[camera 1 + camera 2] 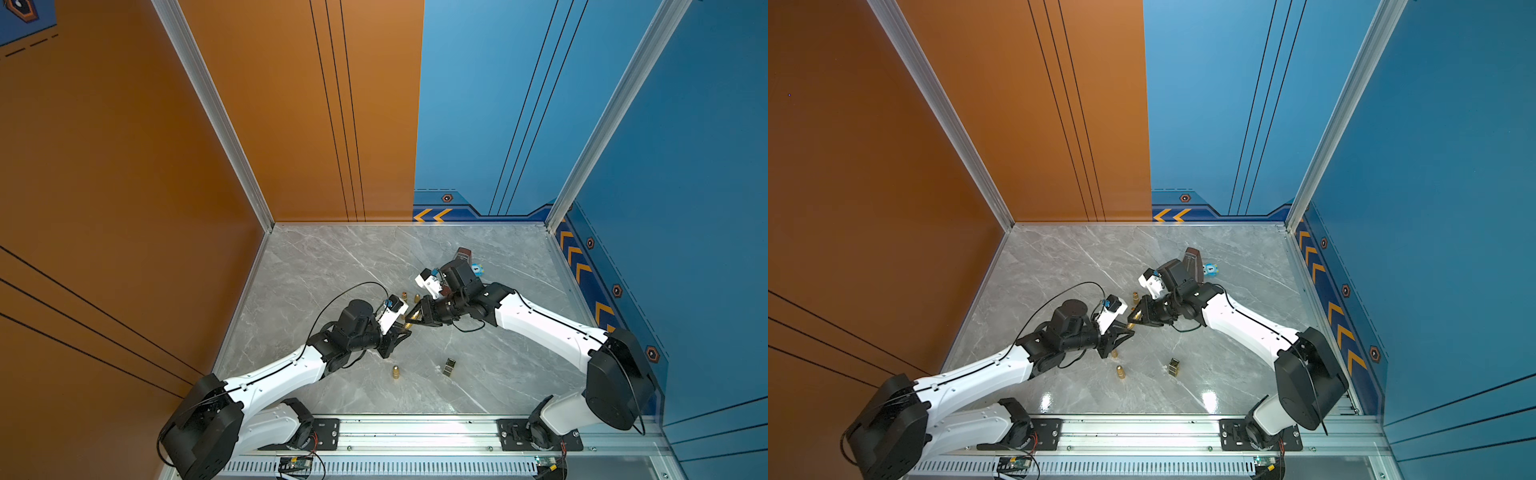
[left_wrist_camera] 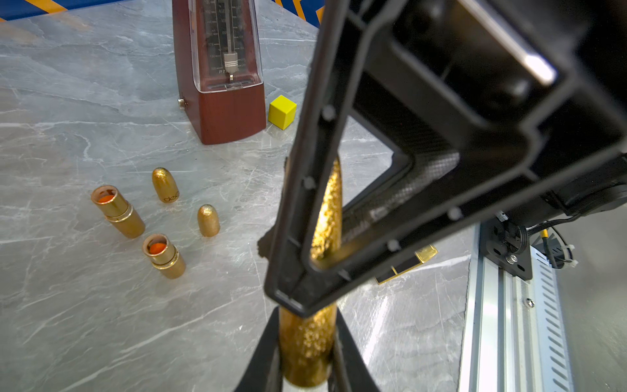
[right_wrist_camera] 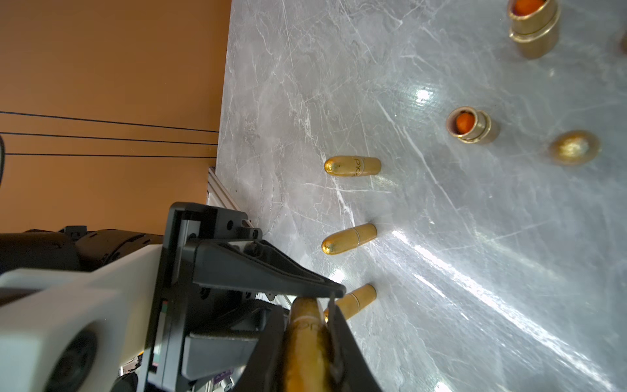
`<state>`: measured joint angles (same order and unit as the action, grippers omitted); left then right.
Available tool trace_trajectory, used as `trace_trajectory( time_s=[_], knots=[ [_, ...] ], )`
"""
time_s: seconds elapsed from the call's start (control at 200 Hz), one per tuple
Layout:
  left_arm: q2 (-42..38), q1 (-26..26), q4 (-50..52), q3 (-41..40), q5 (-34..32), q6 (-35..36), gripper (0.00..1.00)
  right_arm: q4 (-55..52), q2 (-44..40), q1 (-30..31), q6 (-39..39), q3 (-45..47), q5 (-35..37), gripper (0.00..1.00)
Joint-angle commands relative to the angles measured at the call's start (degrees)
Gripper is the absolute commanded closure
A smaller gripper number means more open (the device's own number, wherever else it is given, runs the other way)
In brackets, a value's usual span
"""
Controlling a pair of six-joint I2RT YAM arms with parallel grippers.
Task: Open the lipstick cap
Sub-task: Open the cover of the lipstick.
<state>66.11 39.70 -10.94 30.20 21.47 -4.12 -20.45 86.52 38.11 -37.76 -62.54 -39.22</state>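
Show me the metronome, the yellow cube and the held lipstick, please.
metronome (image 2: 234, 112): left wrist view, wooden base.
yellow cube (image 2: 282, 103): left wrist view, top face.
held lipstick (image 2: 307, 346): left wrist view, glittery barrel.

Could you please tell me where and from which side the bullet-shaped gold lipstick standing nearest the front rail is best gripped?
Grip the bullet-shaped lipstick low on its barrel, coming in sideways from the side of the left gripper. It stands upright with a domed top, so a top-down pinch would likely slip, and a low hold leaves the cap free.
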Motion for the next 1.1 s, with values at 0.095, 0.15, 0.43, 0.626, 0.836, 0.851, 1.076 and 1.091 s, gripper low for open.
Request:
trace_trajectory(
  time_s=[0.095,0.15,0.43,0.626,0.836,0.851,1.076,1.091],
  knots=[
    [-0.3,-0.2,0.7,0.3,-1.9,-0.3,1.0,-3.3,-3.9,-1.8,1.5,-0.2,4.4,0.63],
    [-0.4,-0.2,0.9,0.5,-1.4,-0.2,1.0,-3.4,-4.0,-2.1,1.5,-0.2,4.5,0.61],
    [-0.2,0.2,1.0,0.9,-0.6,-0.1,1.0,-2.1,-1.6,-1.3,1.2,-1.2,2.3,0.64],
    [0.3,0.3,0.9,1.4,-0.5,0.0,1.0,-1.0,-0.6,-0.6,0.9,-1.4,1.4,0.68],
    [0.7,0.6,1.4,1.8,-0.3,0.1,1.0,-0.4,-0.1,-0.6,0.8,-1.3,1.9,0.74],
    [0.7,0.6,1.5,1.9,-0.3,0.2,1.0,-0.4,-0.1,-0.6,0.9,-1.3,1.9,0.74],
    [1.0,1.0,3.4,2.5,-1.6,0.8,1.0,-0.3,-0.6,-1.0,0.9,-1.0,2.1,0.79],
    [0.8,1.0,3.5,2.5,-1.7,0.7,1.0,-0.2,-0.8,-1.1,1.0,-1.0,2.1,0.8]
  ],
)
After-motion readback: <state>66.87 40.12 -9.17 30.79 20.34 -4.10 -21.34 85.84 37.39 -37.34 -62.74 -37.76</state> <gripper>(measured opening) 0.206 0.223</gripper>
